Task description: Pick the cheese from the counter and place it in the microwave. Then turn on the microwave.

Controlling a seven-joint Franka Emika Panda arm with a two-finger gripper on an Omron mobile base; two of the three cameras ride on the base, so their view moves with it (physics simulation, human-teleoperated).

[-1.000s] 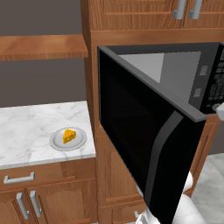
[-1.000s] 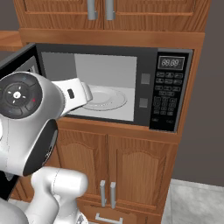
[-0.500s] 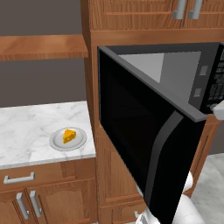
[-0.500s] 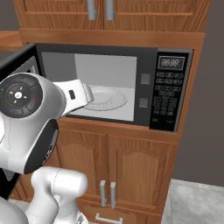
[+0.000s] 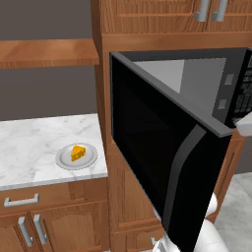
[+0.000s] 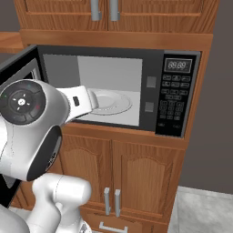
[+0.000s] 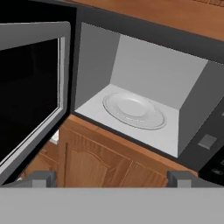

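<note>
In the left base view, the cheese (image 5: 77, 152) is seen resting on a round grey plate (image 5: 64, 161), which stands on the white marble counter (image 5: 29, 147) near its right end. The wedge lies flat, with its thin end turned toward the left and its broad, rounded back toward the right. The plate sits just left of the wooden cabinet column that holds the microwave (image 5: 231, 88). The microwave's dark glass door (image 5: 152, 157) is swung wide open toward the camera, with the curved handle (image 5: 184, 187) along its free edge. A brown wooden shelf (image 5: 47, 51) hangs above the counter.

In the right base view, the light grey cavity of the microwave is shown open, with only a pale glass turntable (image 6: 109, 101) lying inside it. The button panel (image 6: 173, 102) and small display (image 6: 177, 65) are placed to the right of the cavity. The white arm is raised in front of the opening.

In the hand view, the gripper (image 7: 111, 179) is pointed at the cavity, its fingertips (image 7: 41, 178) spread as wide as they go, with nothing between them. The turntable is seen beyond them. The cheese lies well apart from the fingers, off on the counter.
</note>
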